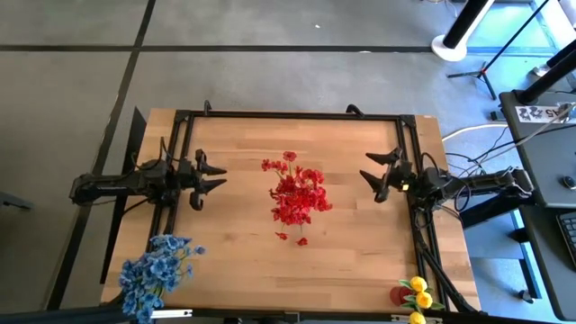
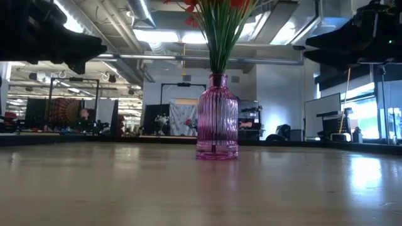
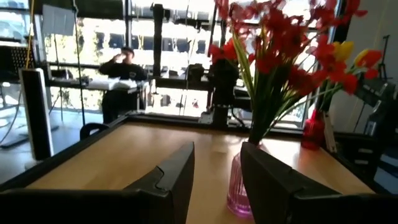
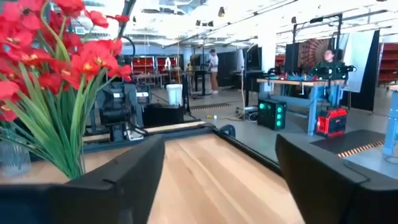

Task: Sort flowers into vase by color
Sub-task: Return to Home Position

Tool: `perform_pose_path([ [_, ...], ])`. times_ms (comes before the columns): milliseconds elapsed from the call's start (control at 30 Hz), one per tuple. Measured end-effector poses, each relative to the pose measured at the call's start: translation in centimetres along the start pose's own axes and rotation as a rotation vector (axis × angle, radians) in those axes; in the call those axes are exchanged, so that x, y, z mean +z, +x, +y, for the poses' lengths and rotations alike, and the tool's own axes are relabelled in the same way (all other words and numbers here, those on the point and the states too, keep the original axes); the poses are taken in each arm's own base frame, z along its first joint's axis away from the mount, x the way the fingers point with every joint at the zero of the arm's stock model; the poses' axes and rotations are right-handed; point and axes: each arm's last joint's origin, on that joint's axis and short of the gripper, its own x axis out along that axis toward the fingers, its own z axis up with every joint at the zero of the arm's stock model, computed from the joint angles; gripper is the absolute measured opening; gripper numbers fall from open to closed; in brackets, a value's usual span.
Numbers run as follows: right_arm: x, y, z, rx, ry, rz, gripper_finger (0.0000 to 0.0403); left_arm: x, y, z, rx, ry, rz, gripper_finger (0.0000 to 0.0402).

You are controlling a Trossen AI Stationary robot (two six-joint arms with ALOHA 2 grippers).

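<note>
A bunch of red flowers stands by its green stems in a pink ribbed glass vase at the table's middle. Blue flowers stand at the near left corner. Yellow flowers stand in a small red vase at the near right corner. My left gripper hangs open at the table's left side, pointing level at the pink vase, with nothing between its fingers. My right gripper hangs open at the right side, pointing level across the table past the red flowers, and holds nothing.
A black frame runs around the wooden tabletop. Bare wood lies between each gripper and the pink vase. People show in the room beyond the table.
</note>
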Motion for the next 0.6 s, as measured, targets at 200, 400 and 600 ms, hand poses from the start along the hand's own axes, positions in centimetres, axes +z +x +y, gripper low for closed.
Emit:
perform_pose_path([
  [200, -0.4, -0.2, -0.1, 0.003, 0.014, 0.037, 0.0230, 0.1, 0.0, -0.2, -0.025, 0.014, -0.013, 0.0127],
  [400, -1.2, -0.2, 0.0, 0.010, 0.027, 0.114, 0.0111, 0.4, -0.1, -0.7, -0.068, 0.054, -0.038, 0.0127],
  [600, -0.9, -0.5, 0.3, 0.153, -0.006, 0.082, 0.0008, 0.0, -0.1, -0.6, -0.053, -0.017, 0.003, 0.0127],
])
